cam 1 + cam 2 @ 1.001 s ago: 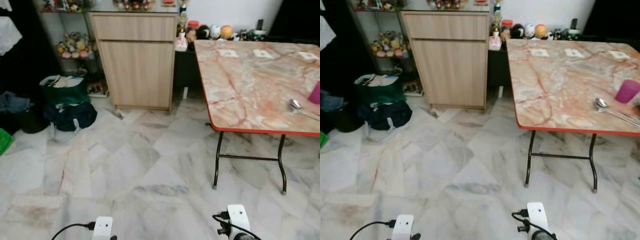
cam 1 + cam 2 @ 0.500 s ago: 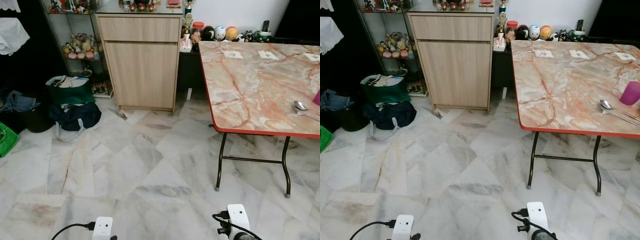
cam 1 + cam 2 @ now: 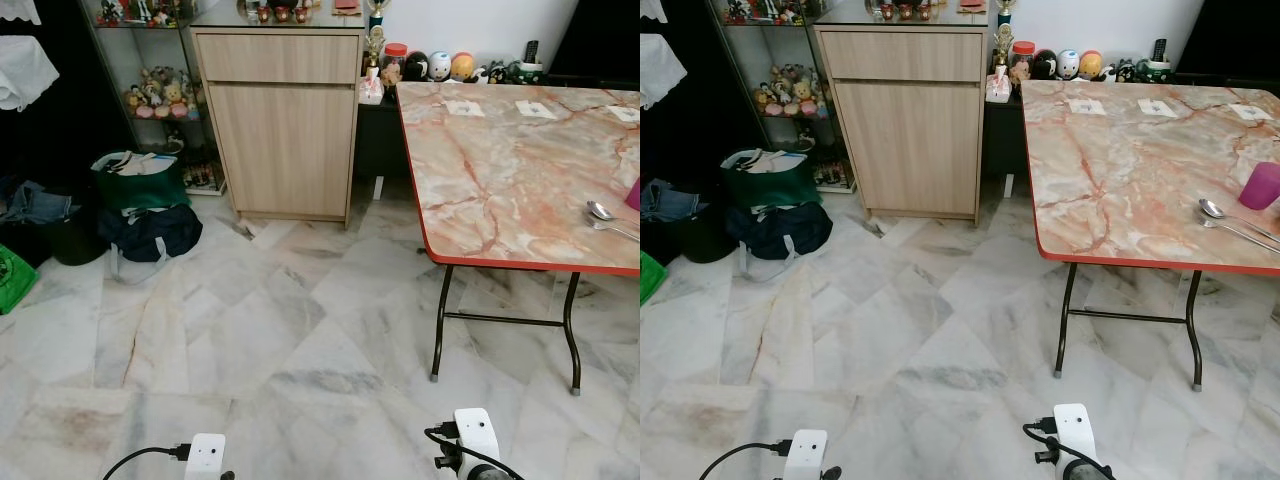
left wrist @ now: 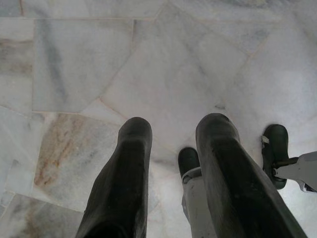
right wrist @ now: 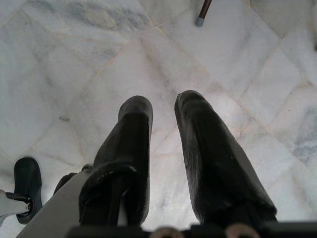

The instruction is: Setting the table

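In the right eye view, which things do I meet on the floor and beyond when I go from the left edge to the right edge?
Green bag with dark blue bag before it → wooden cabinet → marble-patterned table → spoon → pink cup.

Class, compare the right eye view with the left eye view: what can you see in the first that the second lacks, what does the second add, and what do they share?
Right eye view alone: the whole pink cup standing on the table beyond the spoon; the left eye view catches just a sliver of it at its edge.

Left eye view alone: more of the green bag on the floor at the far left.

Shared: the marble-patterned table with its red rim, the spoon, the wooden cabinet, the dark duffel bag, and the marble floor.
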### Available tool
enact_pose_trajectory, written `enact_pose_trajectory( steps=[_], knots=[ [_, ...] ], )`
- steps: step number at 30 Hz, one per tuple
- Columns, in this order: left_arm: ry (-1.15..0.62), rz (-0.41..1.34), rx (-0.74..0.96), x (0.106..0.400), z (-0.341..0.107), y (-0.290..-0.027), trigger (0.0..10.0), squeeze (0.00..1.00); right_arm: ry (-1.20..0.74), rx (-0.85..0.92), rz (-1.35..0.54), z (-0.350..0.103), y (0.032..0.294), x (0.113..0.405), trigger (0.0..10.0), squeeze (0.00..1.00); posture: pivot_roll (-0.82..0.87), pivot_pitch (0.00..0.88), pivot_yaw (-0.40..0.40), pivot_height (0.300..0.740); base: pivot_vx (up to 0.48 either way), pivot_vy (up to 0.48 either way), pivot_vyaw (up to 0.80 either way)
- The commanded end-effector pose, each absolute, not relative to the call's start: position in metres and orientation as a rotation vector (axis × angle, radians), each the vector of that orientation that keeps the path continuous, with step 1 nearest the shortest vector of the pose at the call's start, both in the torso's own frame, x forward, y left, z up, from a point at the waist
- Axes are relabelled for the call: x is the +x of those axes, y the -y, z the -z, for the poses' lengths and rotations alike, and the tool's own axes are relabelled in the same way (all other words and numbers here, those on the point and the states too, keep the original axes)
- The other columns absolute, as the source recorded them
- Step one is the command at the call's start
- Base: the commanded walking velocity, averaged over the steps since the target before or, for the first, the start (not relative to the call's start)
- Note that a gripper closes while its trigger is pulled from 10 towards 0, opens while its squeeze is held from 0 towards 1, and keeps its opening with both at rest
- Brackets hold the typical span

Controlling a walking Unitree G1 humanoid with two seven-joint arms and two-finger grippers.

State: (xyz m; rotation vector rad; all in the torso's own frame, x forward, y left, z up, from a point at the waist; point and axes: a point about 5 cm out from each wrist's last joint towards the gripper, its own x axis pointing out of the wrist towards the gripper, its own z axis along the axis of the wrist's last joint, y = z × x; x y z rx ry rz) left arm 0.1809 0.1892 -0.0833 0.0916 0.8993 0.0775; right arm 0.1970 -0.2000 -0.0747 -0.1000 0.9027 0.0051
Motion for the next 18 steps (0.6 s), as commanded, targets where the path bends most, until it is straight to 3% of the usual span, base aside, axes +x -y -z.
enact_pose_trajectory(
  steps=[1, 5, 18],
  knots=[
    [-1.095, -0.088, 0.137, 0.134, 0.088, -0.262, 10.0, 0.00, -0.975, 0.111, 0.142, 0.081, 0.205, 0.185, 10.0, 0.00, -0.04, 0.000, 0.073, 0.740, 0.000, 0.000, 0.00],
    [-1.070, -0.098, 0.104, 0.145, 0.088, -0.247, 10.0, 0.00, -0.940, 0.183, 0.166, 0.078, 0.204, 0.191, 10.0, 0.00, -0.03, 0.000, 0.069, 0.740, 0.000, 0.000, 0.00],
    [-1.064, -0.088, 0.094, 0.147, 0.087, -0.248, 10.0, 0.00, -0.942, 0.192, 0.166, 0.078, 0.205, 0.191, 10.0, 0.00, -0.04, 0.000, 0.059, 0.740, 0.000, 0.000, 0.00]
  ],
)
